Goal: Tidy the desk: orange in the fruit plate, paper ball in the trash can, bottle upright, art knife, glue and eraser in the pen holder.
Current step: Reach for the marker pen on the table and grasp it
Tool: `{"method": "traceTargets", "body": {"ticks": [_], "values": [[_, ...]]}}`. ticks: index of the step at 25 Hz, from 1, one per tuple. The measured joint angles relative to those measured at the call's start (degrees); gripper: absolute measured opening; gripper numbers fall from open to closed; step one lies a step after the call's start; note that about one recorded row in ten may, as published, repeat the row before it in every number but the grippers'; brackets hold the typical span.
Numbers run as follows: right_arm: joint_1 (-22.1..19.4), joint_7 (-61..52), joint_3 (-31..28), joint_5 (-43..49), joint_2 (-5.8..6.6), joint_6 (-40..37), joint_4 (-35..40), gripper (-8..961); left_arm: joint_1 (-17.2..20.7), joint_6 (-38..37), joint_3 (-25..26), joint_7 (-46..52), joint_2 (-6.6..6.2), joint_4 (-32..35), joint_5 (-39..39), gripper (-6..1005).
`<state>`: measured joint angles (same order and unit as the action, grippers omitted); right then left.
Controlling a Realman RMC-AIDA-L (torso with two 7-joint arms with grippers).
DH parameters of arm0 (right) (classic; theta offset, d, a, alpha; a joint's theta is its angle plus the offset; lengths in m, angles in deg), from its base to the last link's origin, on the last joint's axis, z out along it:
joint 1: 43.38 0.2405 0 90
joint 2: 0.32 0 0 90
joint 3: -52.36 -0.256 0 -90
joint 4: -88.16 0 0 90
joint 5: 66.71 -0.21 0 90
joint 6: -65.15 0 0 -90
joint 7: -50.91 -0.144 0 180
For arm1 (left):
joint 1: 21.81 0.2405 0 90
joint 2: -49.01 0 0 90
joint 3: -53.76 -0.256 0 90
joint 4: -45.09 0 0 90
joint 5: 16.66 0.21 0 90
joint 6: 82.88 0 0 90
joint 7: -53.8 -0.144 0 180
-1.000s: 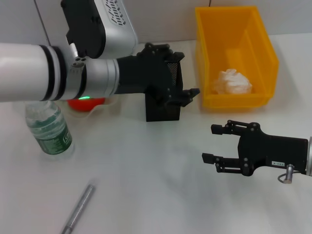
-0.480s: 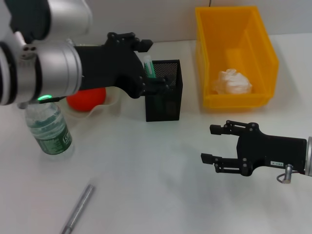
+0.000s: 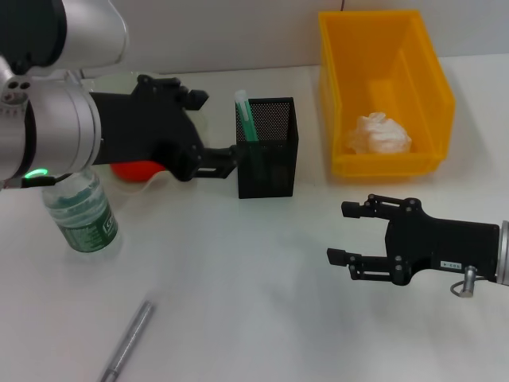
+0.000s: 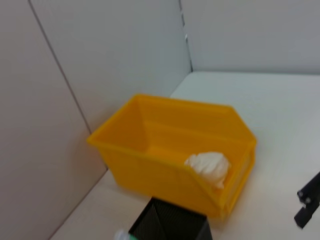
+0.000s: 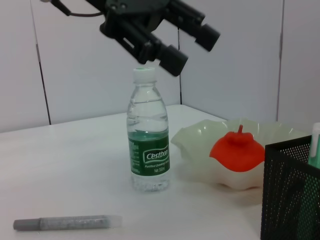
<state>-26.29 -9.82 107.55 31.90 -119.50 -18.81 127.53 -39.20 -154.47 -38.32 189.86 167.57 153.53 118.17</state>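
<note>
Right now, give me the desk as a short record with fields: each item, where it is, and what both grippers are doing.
orange: in the fruit plate
paper ball: inside the trash can
bottle: upright on the desk, cap on
pen holder: standing left of the trash can, a green-and-white stick poking out
grey pen: lying loose on the desk, near edge
left gripper: open, empty, beside the pen holder
right gripper: open, empty, low over bare desk

Bright, even light with faint shadows; the left wrist view looks soft, perhaps slightly defocused.
</note>
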Motion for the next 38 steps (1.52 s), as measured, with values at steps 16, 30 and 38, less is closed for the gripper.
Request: {"method": "traceTargets", "body": {"ticks": [16, 30, 38], "values": [[0.7, 0.0, 0.0, 0.0, -0.09, 1.2, -0.4, 763, -0.1, -11.9, -0.4, 9.8, 0.06, 6.9, 4.1, 742], [2.3, 0.9, -0.1, 0.0, -0.09, 1.9, -2.3, 763, -1.6, -18.8, 0.0, 19.9, 0.01, 4.8, 9.7, 725], [2.5, 1.4, -0.1, 0.0, -0.09, 2.1, -2.4, 763, -3.8, -23.3, -0.3, 25.3, 0.10, -0.7, 10.5, 715]]}}
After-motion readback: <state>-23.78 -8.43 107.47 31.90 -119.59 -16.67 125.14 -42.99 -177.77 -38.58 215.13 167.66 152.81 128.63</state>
